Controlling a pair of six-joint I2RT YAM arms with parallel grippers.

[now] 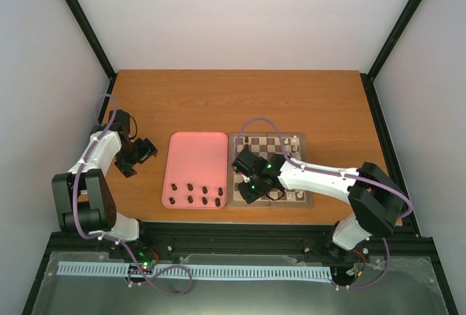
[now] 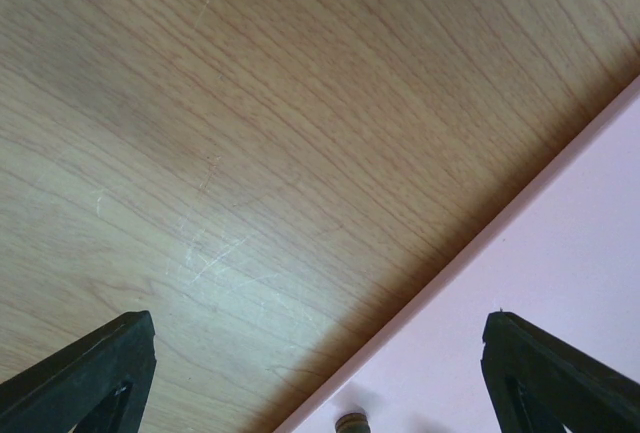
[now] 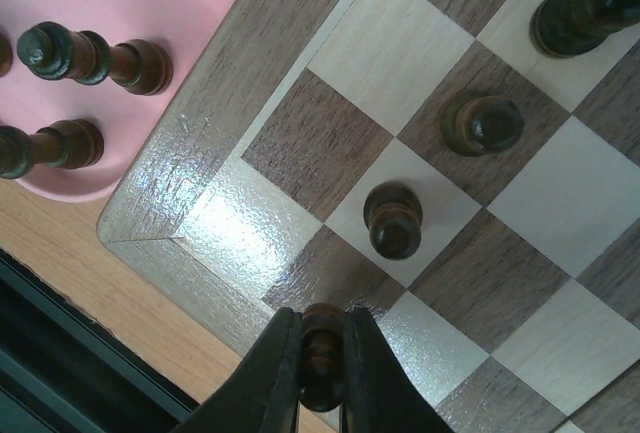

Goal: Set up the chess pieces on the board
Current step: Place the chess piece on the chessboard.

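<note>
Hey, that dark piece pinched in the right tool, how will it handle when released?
The dark piece in the right tool looks small and slim, so probably light and tippy. Its round turned body would likely roll if it topples on the shiny board.

On my table [image 1: 218, 104], the tray [image 1: 196, 158] sits just left of the board [image 1: 273, 149]. Pieces [image 1: 191, 200] stand at the tray's near end, and others stand on the board. My right gripper [image 3: 322, 325] pinches a piece [image 3: 322, 351] at the board's near-left corner. My left gripper [image 1: 145, 151] hangs left of the tray.
</note>
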